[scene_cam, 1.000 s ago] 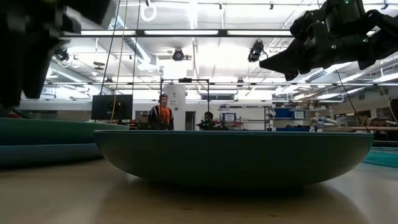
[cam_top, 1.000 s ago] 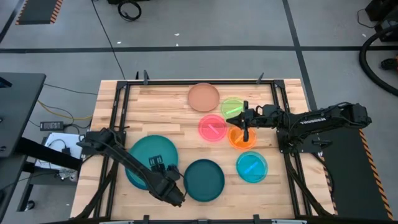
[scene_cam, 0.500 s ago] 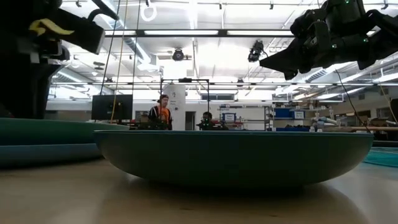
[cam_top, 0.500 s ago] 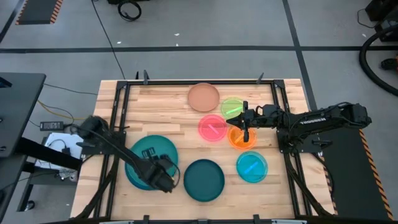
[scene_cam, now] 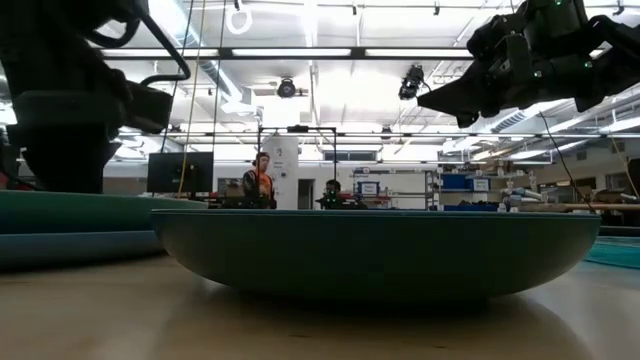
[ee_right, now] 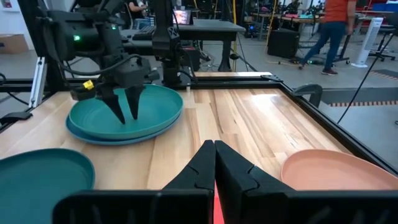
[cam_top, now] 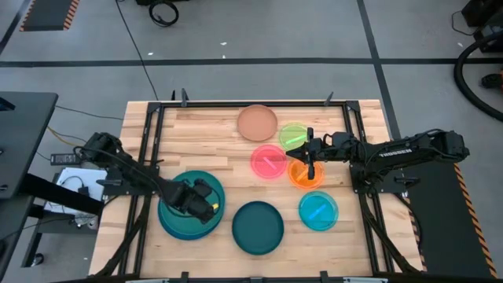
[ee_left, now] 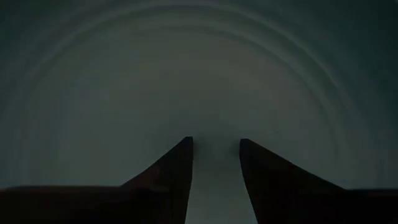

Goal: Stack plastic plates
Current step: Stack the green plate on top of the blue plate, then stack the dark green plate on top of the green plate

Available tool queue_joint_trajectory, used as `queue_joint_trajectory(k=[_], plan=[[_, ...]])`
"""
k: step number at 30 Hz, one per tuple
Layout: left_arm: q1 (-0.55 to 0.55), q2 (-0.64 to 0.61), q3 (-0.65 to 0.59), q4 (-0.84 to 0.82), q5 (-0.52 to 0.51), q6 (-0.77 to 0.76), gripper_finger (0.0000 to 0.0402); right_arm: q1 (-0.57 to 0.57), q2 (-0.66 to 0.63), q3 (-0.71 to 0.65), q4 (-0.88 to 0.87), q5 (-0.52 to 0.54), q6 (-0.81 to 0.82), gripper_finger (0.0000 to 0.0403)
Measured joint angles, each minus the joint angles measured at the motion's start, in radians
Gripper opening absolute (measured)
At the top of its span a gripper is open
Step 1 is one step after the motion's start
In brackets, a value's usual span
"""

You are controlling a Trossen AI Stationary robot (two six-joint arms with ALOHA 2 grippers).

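L gripper open over teal plate; no legible writing.

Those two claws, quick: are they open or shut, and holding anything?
Left gripper: open and empty, pointing down over the teal plate.
Right gripper: shut, nothing visible between its fingers, above the orange plate.
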Motion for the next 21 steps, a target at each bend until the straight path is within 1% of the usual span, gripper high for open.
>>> queue_joint_trajectory(k=[2,8,14,17,21], plan=[[0.000,-0.009,-0.001,0.006,0.019,-0.014,0.0141,0.000,0.000,0.000,0.000,0.000,0.000,0.0011],[-0.003,-0.031,-0.002,0.015,0.127,-0.074,0.0141,0.015,0.000,0.000,-0.003,0.000,0.003,0.0011],[-0.007,-0.040,0.003,0.005,0.159,-0.072,0.0141,0.037,0.000,0.000,-0.003,0.000,-0.013,0.0011],[-0.007,-0.048,0.051,-0.049,0.189,-0.034,0.0141,0.037,0.000,0.000,-0.003,0.009,-0.015,0.0011],[-0.001,-0.071,0.144,-0.120,0.156,0.020,0.0141,0.037,0.000,0.000,-0.003,0.011,-0.016,0.0011]])
